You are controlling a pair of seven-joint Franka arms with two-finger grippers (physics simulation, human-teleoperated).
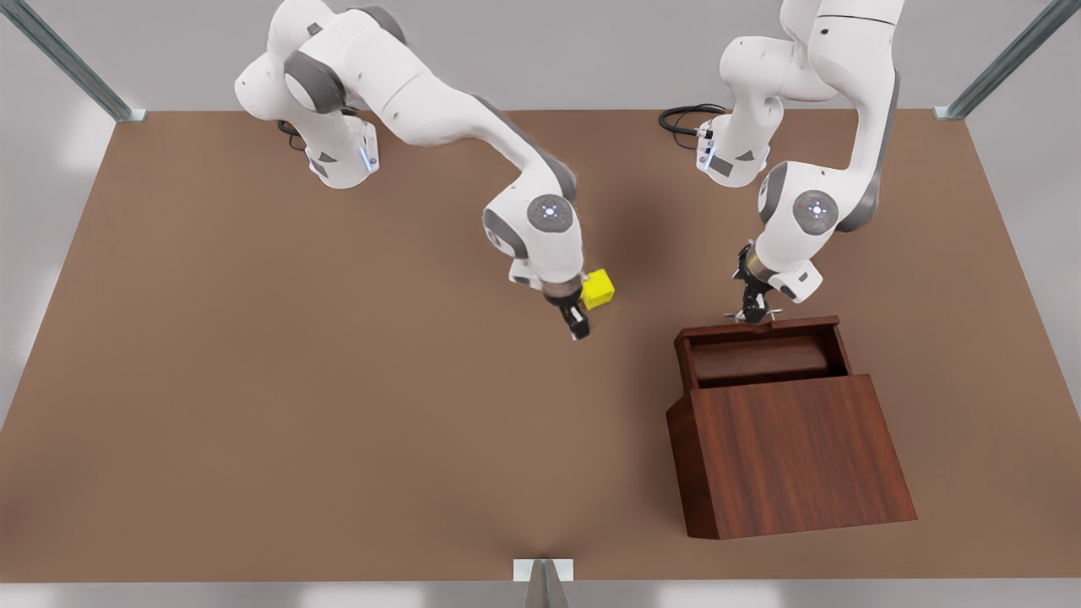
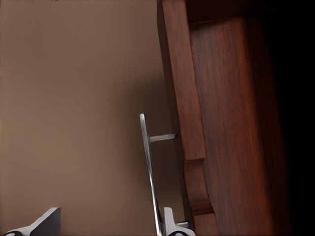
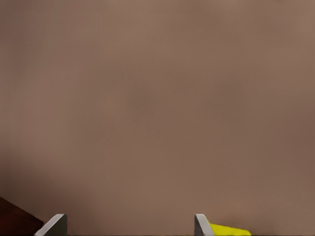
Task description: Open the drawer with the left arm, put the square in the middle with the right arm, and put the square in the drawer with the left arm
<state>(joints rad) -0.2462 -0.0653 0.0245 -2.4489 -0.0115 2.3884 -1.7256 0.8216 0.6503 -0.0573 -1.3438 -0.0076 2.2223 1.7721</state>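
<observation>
Cube [image 1: 598,289] seen on table [image 1: 253,380] mid-area, outside spread fingers of right gripper [image 1: 578,325], not held. Judged light, rigid, smooth; best pinched across opposite flat faces, centred. Drawer [image 1: 764,355] pulled open; left gripper [image 1: 752,314] at handle [image 2: 149,167], fingers spread, bar beside one finger.

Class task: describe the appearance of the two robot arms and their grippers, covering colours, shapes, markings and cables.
Both arms are glossy white rounded segments with grey joints and round grey caps. Black cables coil beside their bases. The right gripper and left gripper are black; their fingertips look pale grey.
</observation>
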